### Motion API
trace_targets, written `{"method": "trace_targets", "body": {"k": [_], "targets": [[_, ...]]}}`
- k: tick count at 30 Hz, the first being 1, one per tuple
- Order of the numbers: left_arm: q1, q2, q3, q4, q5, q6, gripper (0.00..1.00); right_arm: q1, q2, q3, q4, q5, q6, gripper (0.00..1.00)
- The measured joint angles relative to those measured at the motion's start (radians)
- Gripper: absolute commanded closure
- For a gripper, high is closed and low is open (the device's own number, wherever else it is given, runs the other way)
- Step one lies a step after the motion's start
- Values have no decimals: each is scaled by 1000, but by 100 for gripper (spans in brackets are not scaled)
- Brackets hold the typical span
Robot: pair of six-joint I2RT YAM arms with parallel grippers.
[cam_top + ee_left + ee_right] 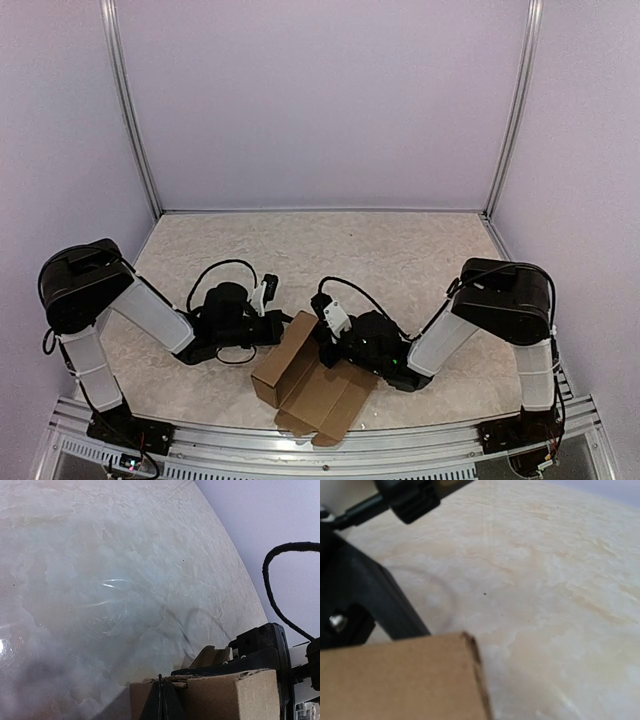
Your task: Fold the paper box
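Nearest the arms' bases, the paper box (315, 395) lies low on the table (420, 250), just in from the near edge and between the two arms. It is only half formed: loose flaps spread flat toward the near edge, and one wall stands up on its left side.

I judge it light and fairly stiff along its panels but weak at the creases, so it would slide or buckle under a hard push. The raised wall's top edge and the free flap ends look like the best places to take hold, close to a crease.

That wall, and with it the long axis, seems to run diagonally from near-left to far-right. The open side faces near-right.

Just beyond, the left gripper (278, 322) meets the far end of the wall, its fingers (152, 707) pressed together at the cardboard edge. The right gripper (328, 330), also clenched, sits at the far corner. I cannot tell whether either pinches cardboard.

Farther back there is only table.
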Motion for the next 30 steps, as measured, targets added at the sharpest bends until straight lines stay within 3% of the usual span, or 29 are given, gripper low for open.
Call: {"method": "trace_targets", "body": {"k": [11, 19, 30], "targets": [[0, 1, 3, -5, -4, 5, 99, 5, -13, 13, -47, 25, 9, 100], [17, 1, 6, -25, 10, -4, 86, 5, -20, 10, -58, 21, 10, 100], [28, -34, 23, -160, 35, -1, 70, -6, -29, -28, -52, 63, 27, 71]]}}
